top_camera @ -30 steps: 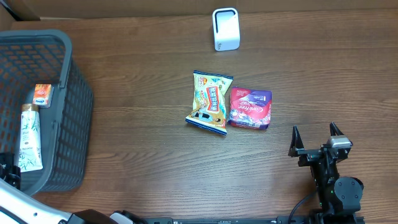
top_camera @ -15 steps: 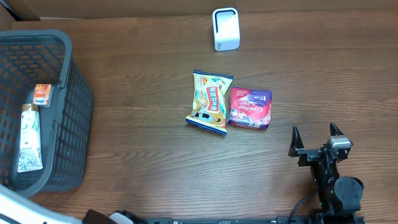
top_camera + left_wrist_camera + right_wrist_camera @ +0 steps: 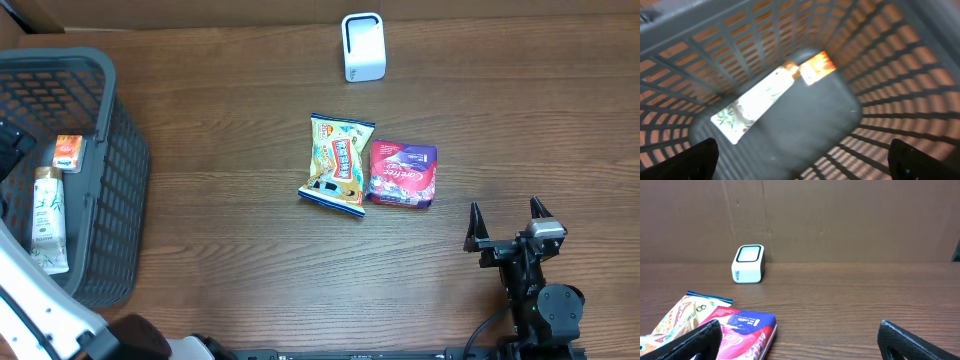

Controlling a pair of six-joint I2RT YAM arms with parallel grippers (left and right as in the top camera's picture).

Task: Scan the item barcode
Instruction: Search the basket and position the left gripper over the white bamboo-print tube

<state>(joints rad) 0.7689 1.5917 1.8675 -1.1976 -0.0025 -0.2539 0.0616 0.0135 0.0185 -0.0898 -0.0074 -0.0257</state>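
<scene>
Overhead: dark brown wooden table [image 3: 230, 250]

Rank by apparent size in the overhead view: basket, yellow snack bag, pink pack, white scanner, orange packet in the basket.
Largest to smallest:
1. basket
2. yellow snack bag
3. pink pack, only a little smaller than the bag, so that pair is unsure
4. white scanner
5. orange packet

Wood-grain table [image 3: 230, 250]; matt plastic basket [image 3: 125, 200]; glossy snack packet [image 3: 340, 160].
</scene>
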